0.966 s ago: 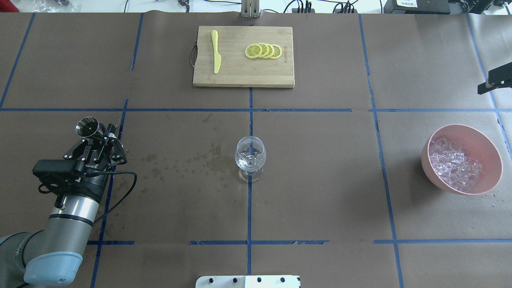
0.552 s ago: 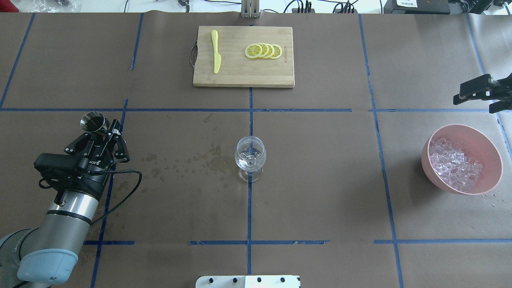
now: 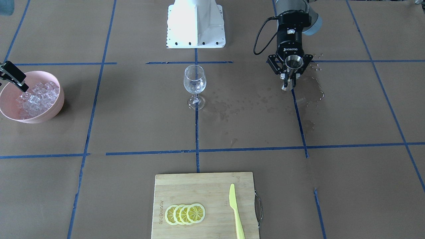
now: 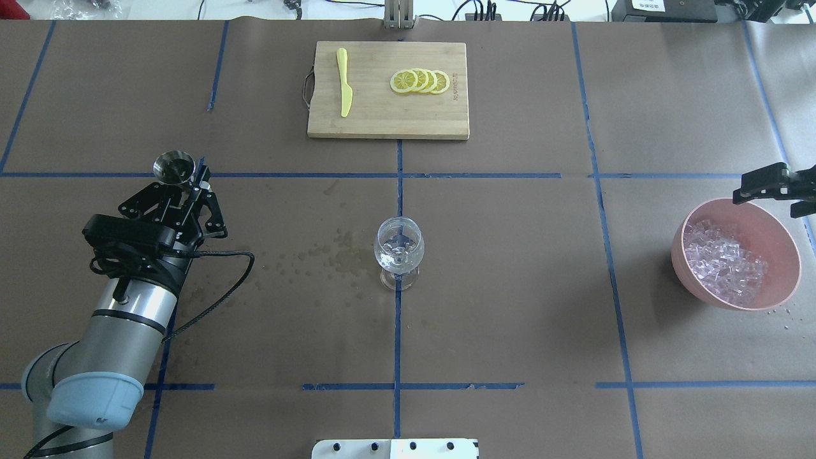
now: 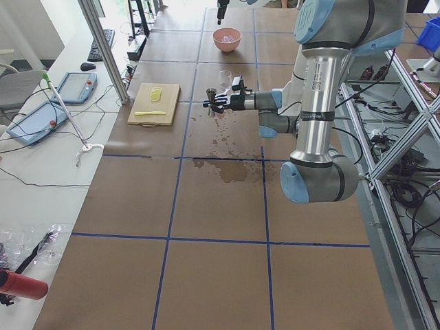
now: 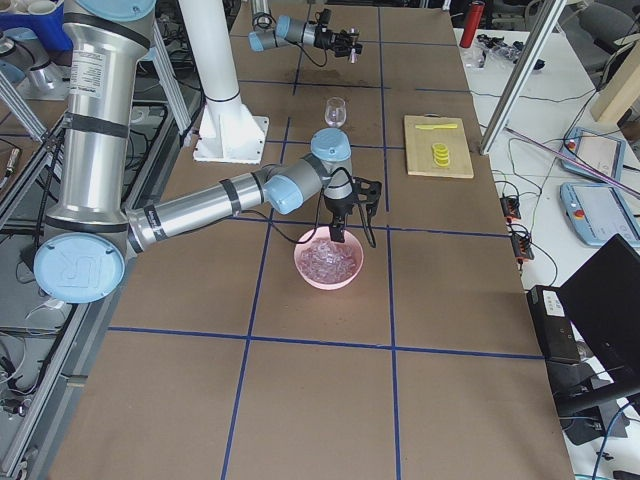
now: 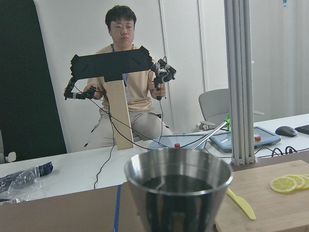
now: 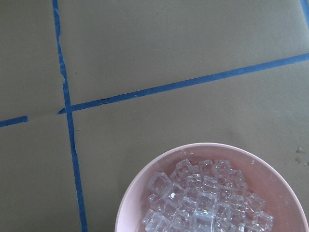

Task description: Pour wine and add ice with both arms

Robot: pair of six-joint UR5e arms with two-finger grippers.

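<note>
My left gripper (image 4: 191, 186) is shut on the waist of the small steel jigger (image 4: 173, 167), held off the table at the left, well left of the stemmed glass (image 4: 398, 245). The jigger (image 7: 178, 186) is upright and holds clear wine (image 7: 177, 182). The clear glass stands at the table's middle. At the right, a pink bowl (image 4: 677, 255) holds a heap of clear ice (image 4: 723, 260). My right gripper (image 4: 768, 199) hangs open over the bowl's far rim, with nothing between its fingers. The right wrist view looks down on the ice (image 8: 203, 205).
A wooden cutting board (image 4: 389, 118) with lemon slices (image 4: 421, 81) and a yellow knife (image 4: 344, 83) lies at the far middle. Wet spots (image 4: 319, 255) mark the paper between jigger and glass. A person (image 7: 125, 96) sits beyond the table's far edge.
My left arm has carried the jigger forward and a little right. My right gripper has come in from the right edge and moved toward the bowl's far rim.
</note>
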